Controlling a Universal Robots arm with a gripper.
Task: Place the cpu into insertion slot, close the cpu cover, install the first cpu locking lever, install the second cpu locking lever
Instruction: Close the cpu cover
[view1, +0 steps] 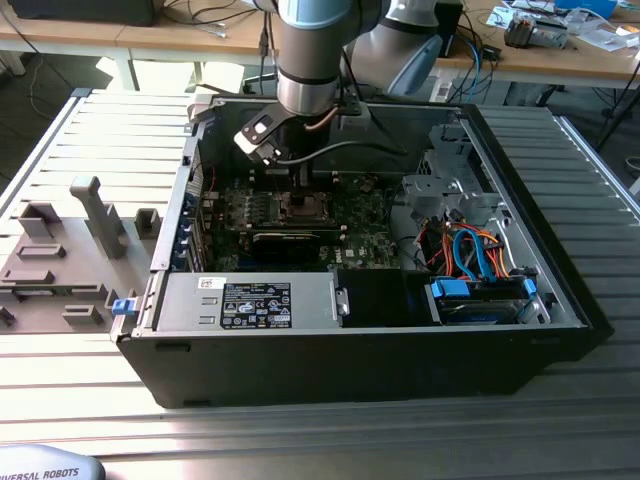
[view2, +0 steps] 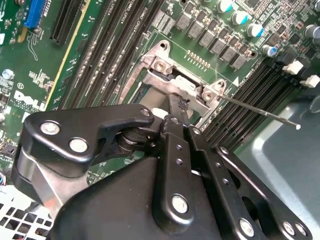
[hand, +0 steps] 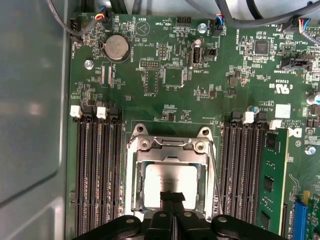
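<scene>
Silver-grey arm (view1: 310, 75) with pale blue caps, and black linked fingers (view2: 176, 150) dotted with silver screws.

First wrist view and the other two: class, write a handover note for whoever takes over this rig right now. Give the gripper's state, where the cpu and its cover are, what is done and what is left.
Gripper: jaws shut, tips just over the cpu, holding nothing that I can see.
Cpu: seated in the socket.
Cpu cover: looks lowered, framing the cpu.
Done: cpu placed; cover seemingly closed.
Left: the locking levers. One thin lever sticks out free over the memory slots; the other I cannot judge.
</scene>
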